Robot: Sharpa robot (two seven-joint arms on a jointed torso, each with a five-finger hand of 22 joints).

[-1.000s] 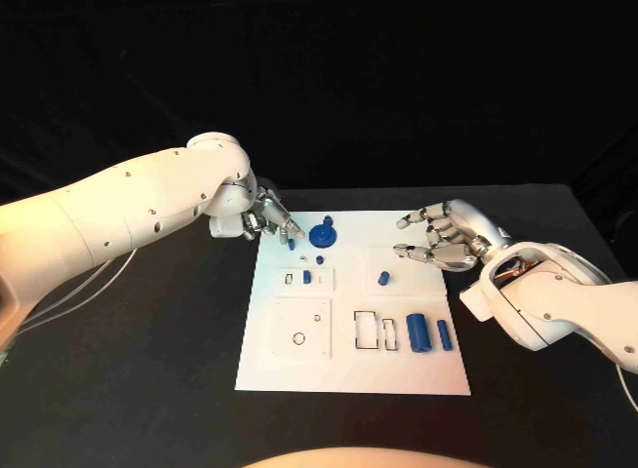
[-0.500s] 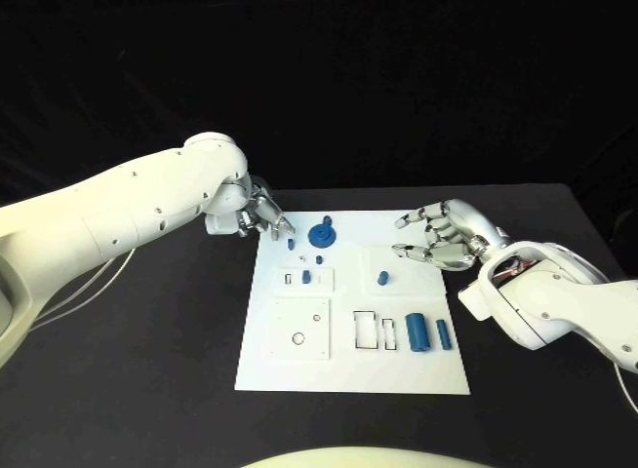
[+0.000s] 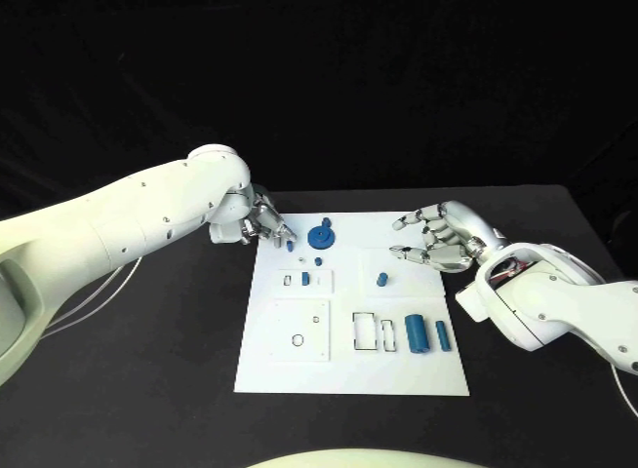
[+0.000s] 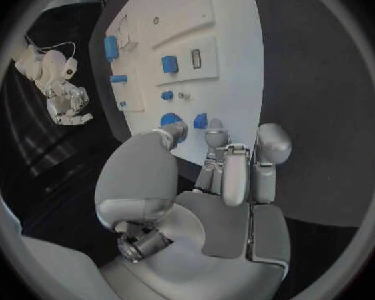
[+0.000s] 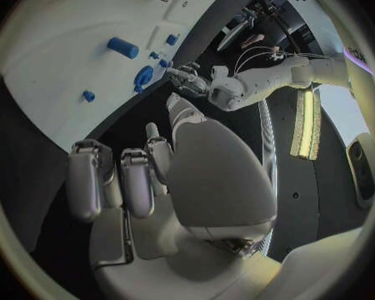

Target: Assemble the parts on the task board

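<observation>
Since the earlier pictures, little has shifted: the left hand (image 3: 264, 223) has lowered a touch toward the tiny peg by the gear, while the right hand (image 3: 442, 240) and the parts lie as they did.

Nearest on the board (image 3: 350, 375) are two blue cylinders (image 3: 418, 331), lying side by side right of the empty rectangular slots. Farther in, a small block (image 3: 306, 278) stands in its recess and a short peg (image 3: 382, 279) lies right of it. At the far edge sits the round gear (image 3: 322, 236), with a tiny peg (image 3: 291, 245) just left of it.

The left hand hovers beside that tiny peg, fingers loosely apart, holding nothing that I can make out. The right hand hangs over the board's right edge, fingers curled but spread, empty.

These parts look like light, stiff plastic, probably smooth and prone to roll or skid. My judgement: pinch the cylinders across their middle, and take the gear by its raised hub or rim, gently.
</observation>
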